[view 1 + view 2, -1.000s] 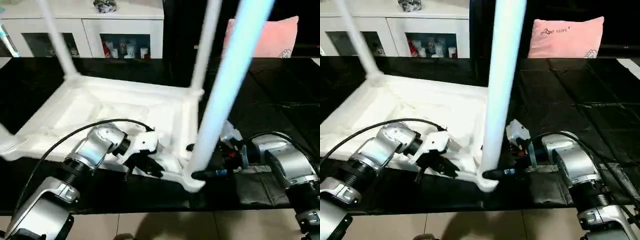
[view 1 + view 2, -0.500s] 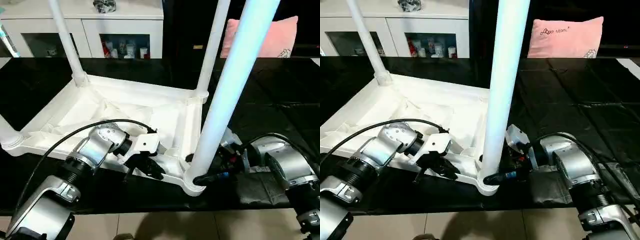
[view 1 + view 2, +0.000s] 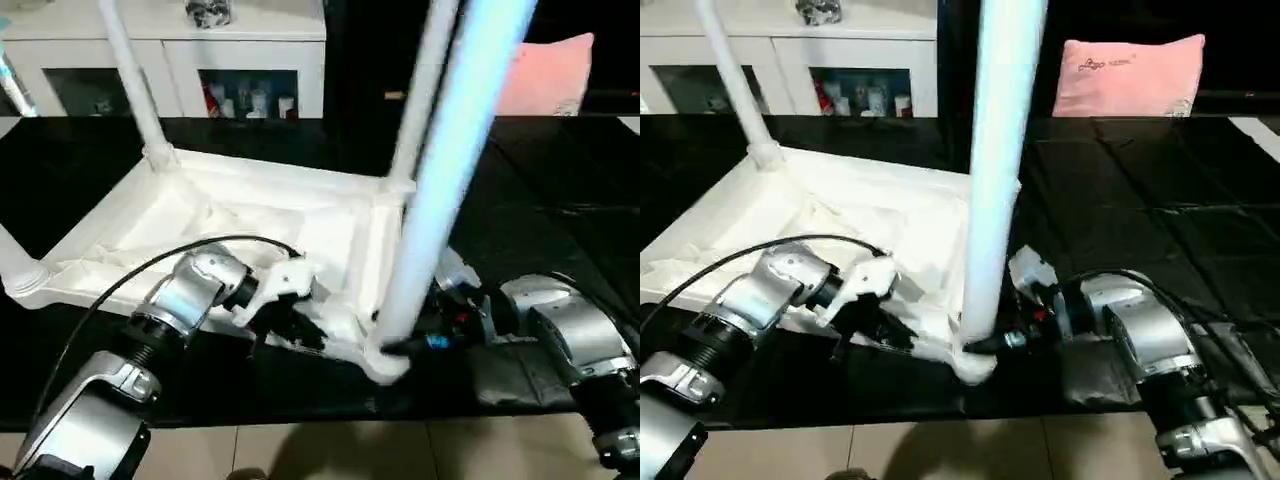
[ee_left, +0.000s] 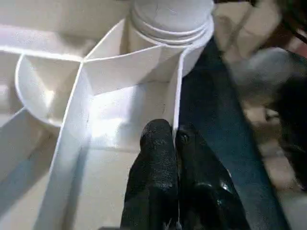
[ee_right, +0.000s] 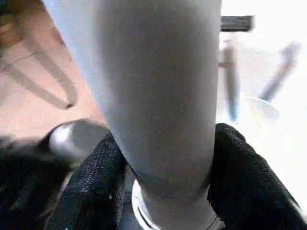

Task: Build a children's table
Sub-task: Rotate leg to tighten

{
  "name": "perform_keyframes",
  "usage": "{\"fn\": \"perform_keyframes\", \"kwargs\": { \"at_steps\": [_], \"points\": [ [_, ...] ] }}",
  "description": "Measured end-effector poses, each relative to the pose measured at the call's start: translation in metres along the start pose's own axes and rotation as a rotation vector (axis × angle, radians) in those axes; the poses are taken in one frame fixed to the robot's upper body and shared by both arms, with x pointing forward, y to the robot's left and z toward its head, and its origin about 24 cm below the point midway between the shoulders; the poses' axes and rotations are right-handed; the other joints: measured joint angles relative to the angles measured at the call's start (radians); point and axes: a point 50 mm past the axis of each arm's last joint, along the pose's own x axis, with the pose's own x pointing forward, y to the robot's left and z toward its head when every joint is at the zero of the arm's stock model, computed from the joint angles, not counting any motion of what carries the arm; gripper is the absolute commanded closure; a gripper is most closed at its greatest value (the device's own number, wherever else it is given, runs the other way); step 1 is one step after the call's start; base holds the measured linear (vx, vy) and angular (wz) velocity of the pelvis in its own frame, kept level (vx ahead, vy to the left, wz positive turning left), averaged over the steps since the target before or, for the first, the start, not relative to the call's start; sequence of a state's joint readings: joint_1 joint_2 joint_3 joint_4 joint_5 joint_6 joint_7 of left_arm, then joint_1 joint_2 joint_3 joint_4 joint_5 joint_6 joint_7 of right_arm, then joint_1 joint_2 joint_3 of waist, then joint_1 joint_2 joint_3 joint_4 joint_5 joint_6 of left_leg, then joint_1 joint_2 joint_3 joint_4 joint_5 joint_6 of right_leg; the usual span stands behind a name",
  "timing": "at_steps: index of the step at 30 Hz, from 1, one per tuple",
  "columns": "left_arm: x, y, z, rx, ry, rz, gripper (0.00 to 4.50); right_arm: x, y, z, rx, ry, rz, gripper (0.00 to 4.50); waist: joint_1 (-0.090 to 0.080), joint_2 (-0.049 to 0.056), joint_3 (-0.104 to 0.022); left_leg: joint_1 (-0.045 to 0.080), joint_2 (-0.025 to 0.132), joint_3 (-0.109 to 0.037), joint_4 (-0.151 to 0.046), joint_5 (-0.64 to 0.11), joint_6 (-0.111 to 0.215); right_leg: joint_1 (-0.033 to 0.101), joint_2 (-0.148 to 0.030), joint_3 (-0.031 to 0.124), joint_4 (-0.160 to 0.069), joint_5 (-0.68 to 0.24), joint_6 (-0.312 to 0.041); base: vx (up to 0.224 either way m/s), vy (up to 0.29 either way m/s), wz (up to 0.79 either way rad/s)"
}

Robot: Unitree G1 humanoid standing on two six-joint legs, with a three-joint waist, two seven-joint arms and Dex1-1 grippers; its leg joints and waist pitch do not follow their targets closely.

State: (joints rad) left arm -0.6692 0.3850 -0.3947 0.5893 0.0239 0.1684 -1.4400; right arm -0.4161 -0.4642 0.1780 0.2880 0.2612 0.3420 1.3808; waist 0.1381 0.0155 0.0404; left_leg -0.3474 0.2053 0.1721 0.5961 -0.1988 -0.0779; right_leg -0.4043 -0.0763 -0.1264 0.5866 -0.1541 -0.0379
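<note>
The children's table lies upside down on a black surface, its white ribbed tabletop facing up. Legs stand in its corner sockets: the far left leg, the far right leg and the near right leg. My left gripper is shut on a thin rib of the tabletop's near rim, beside the near right socket. My right gripper is shut on the near right leg just above its socket. Its black fingers press against both sides of the tube.
A white glass-doored cabinet stands behind the black surface, and a pink pillow lies at the back right. The tabletop's near right corner sits close to the surface's front edge, with beige floor below.
My right gripper's fingers have closed in around the base of the near right leg. My left gripper has kept its pinch on the rib. The camera has shifted a little.
</note>
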Motion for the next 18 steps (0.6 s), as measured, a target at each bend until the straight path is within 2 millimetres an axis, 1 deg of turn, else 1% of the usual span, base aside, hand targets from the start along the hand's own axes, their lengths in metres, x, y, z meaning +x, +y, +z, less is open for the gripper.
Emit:
{"fn": "perform_keyframes", "kwargs": {
  "at_steps": [3,6,8,10,13,15,18],
  "points": [
    [-0.003,0.007,0.000,-0.041,-0.005,0.097,4.50,0.007,-0.008,0.000,0.015,-0.040,-0.147,2.43,-0.028,-0.001,0.000,0.000,0.000,0.000,0.000,0.000,-0.003,0.000,0.000,0.000,-0.001,0.000,0.000,0.000,0.000,0.00],
    [0.000,0.013,0.000,-0.099,-0.019,0.206,4.50,0.013,-0.019,0.003,0.050,-0.071,-0.310,2.46,-0.051,-0.002,0.001,0.000,0.000,0.000,0.000,0.000,-0.002,-0.001,0.000,0.000,-0.001,0.000,0.000,0.000,0.000,0.00],
    [0.003,0.017,0.002,-0.152,-0.038,0.273,4.50,0.018,-0.025,0.005,0.069,-0.087,-0.412,2.46,-0.056,-0.002,0.001,0.000,0.000,0.000,0.000,0.000,-0.002,-0.001,0.000,0.000,0.000,0.000,0.000,0.000,0.000,0.00],
    [0.009,0.022,0.005,-0.222,-0.071,0.369,4.50,0.027,-0.034,0.009,0.096,-0.107,-0.557,2.48,-0.058,-0.001,0.001,0.000,0.000,0.000,-0.002,0.001,-0.001,-0.001,0.000,0.000,0.000,0.000,0.000,0.000,0.000,0.00],
    [0.019,0.026,0.012,-0.278,-0.103,0.441,4.50,0.031,-0.042,0.012,0.105,-0.108,-0.698,2.51,-0.053,-0.001,0.001,-0.001,0.000,0.000,-0.002,0.000,0.001,-0.001,0.000,0.000,-0.002,0.000,0.000,0.000,0.000,0.00],
    [0.027,0.030,0.017,-0.320,-0.131,0.511,4.50,0.039,-0.049,0.016,0.132,-0.124,-0.820,2.53,-0.053,-0.001,0.000,-0.001,0.000,0.001,-0.002,0.000,0.001,-0.001,0.000,0.000,-0.002,0.000,0.000,0.000,0.000,0.00],
    [0.035,0.032,0.021,-0.356,-0.150,0.567,4.50,0.047,-0.054,0.019,0.136,-0.116,-0.940,2.53,-0.052,0.000,0.000,0.000,0.000,0.001,-0.002,0.000,0.000,0.000,0.000,0.000,-0.002,0.000,0.000,0.000,0.000,0.00]
  ]
}}
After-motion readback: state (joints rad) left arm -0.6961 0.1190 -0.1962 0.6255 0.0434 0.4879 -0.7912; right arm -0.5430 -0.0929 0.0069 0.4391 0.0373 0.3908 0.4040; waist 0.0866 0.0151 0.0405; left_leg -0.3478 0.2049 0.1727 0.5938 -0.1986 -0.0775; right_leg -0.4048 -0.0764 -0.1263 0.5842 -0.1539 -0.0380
